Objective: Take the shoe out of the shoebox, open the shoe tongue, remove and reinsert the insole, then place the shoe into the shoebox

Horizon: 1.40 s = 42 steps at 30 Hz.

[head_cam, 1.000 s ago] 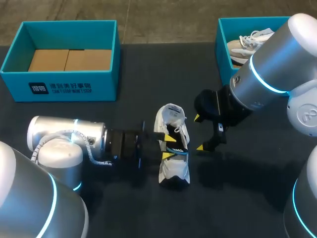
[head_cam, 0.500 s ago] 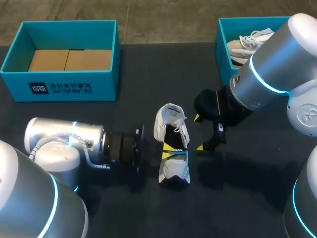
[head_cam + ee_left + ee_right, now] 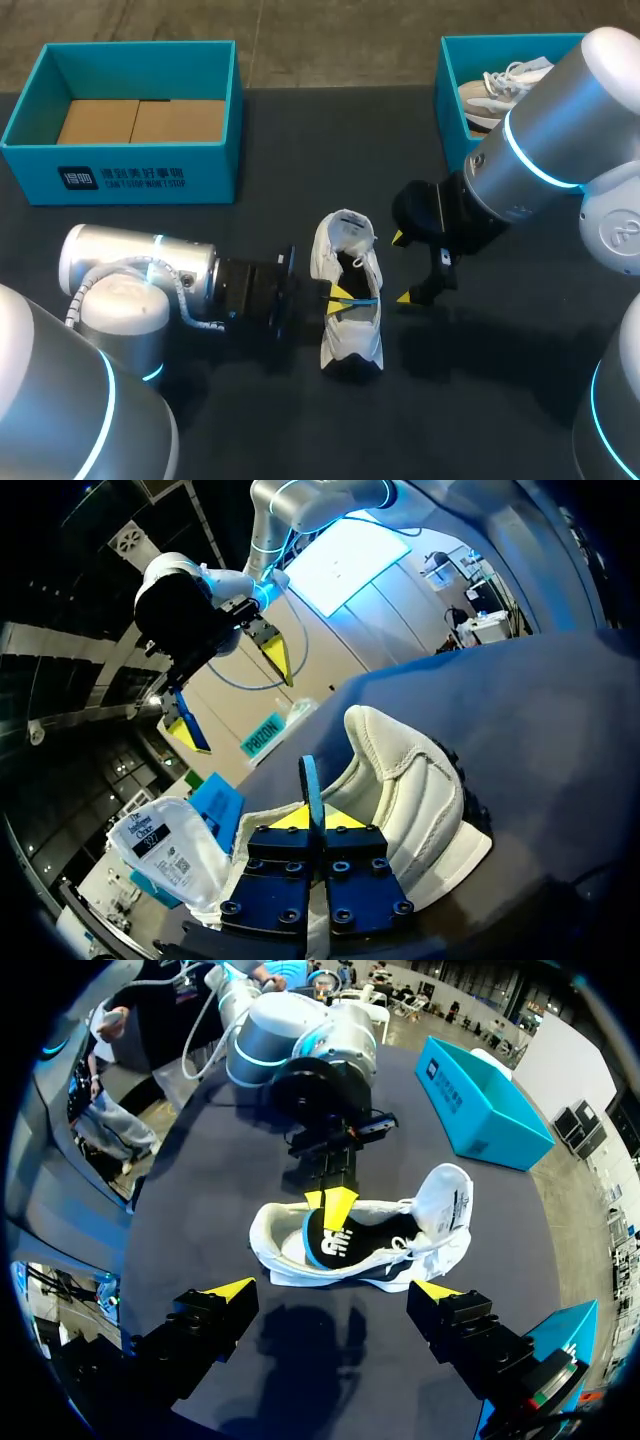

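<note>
A white shoe (image 3: 350, 320) lies on the dark table, its opening toward the far edge. My left gripper (image 3: 340, 294) comes in from the shoe's left side and is shut on the blue-edged black insole (image 3: 364, 300), whose edge stands up out of the shoe. In the left wrist view the thin blue insole (image 3: 308, 778) is pinched between the left gripper's (image 3: 322, 818) yellow tips, with the shoe (image 3: 420, 780) just ahead. My right gripper (image 3: 402, 268) hovers open beside the shoe's right side. The right wrist view looks past that gripper (image 3: 330, 1290) onto the shoe (image 3: 420, 1250) and insole (image 3: 332, 1242).
A teal shoebox (image 3: 120, 178) with a cardboard floor stands at the back left. A second teal box (image 3: 450, 95) at the back right holds another shoe (image 3: 500, 85). The right arm's wide body hangs over the table's right side.
My left gripper's fingers closed together on the insole's edge inside the shoe and shifted a little. The right arm and the shoe stayed where they were.
</note>
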Each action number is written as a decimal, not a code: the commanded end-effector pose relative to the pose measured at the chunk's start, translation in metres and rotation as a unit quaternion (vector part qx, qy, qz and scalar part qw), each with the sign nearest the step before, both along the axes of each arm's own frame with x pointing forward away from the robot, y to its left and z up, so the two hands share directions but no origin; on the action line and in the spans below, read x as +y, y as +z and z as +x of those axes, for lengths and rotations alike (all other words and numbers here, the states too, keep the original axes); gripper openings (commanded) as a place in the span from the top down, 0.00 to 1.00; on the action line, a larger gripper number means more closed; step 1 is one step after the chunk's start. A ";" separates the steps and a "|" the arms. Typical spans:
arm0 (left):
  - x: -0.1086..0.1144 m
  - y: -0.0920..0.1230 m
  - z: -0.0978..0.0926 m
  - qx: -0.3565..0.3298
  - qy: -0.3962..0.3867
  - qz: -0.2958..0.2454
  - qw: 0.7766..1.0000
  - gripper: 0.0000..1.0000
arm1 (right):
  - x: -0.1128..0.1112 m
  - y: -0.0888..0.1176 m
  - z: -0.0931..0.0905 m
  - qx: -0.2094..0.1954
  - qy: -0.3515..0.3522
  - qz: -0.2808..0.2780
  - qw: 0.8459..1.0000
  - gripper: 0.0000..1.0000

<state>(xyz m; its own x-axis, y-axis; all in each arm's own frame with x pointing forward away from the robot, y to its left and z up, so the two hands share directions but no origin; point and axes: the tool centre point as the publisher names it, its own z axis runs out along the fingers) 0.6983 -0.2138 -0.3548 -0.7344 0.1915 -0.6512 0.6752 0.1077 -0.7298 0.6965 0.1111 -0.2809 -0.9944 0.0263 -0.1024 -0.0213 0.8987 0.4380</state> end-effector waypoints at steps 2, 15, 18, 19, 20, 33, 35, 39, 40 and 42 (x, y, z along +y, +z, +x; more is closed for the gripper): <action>0.003 0.003 -0.008 0.002 0.000 -0.002 1.000 0.26 | 0.000 -0.001 -0.001 -0.001 0.000 0.000 1.000 0.00; 0.008 0.040 -0.011 -0.012 0.002 -0.033 0.999 0.19 | 0.000 -0.001 -0.001 -0.001 0.000 0.000 1.000 0.00; 0.008 0.050 -0.009 -0.019 -0.005 -0.034 0.999 0.22 | 0.000 -0.001 -0.001 -0.001 0.000 0.000 1.000 0.00; 0.008 0.053 -0.008 -0.019 -0.007 -0.033 0.999 0.32 | 0.000 -0.001 -0.001 -0.001 0.000 0.000 1.000 0.00; 0.008 0.056 -0.008 -0.024 -0.013 -0.032 0.999 0.39 | 0.000 -0.001 -0.001 -0.001 0.000 0.000 1.000 0.00; 0.013 0.082 -0.001 -0.029 -0.077 0.014 0.997 1.00 | 0.000 -0.001 -0.001 -0.001 0.000 0.000 1.000 0.00; 0.013 0.083 0.000 -0.026 -0.096 0.027 0.995 1.00 | 0.000 -0.001 -0.001 -0.001 0.000 0.000 1.000 0.00; 0.013 0.083 0.000 -0.028 -0.114 0.044 0.992 1.00 | 0.000 -0.001 -0.001 -0.001 0.000 0.000 1.000 0.00; 0.014 0.084 -0.001 -0.029 -0.120 0.048 0.991 1.00 | 0.000 -0.001 -0.001 -0.001 0.000 0.000 1.000 0.00; 0.015 0.083 -0.001 -0.027 -0.132 0.055 0.989 1.00 | 0.000 -0.001 -0.001 -0.001 0.000 0.000 1.000 0.00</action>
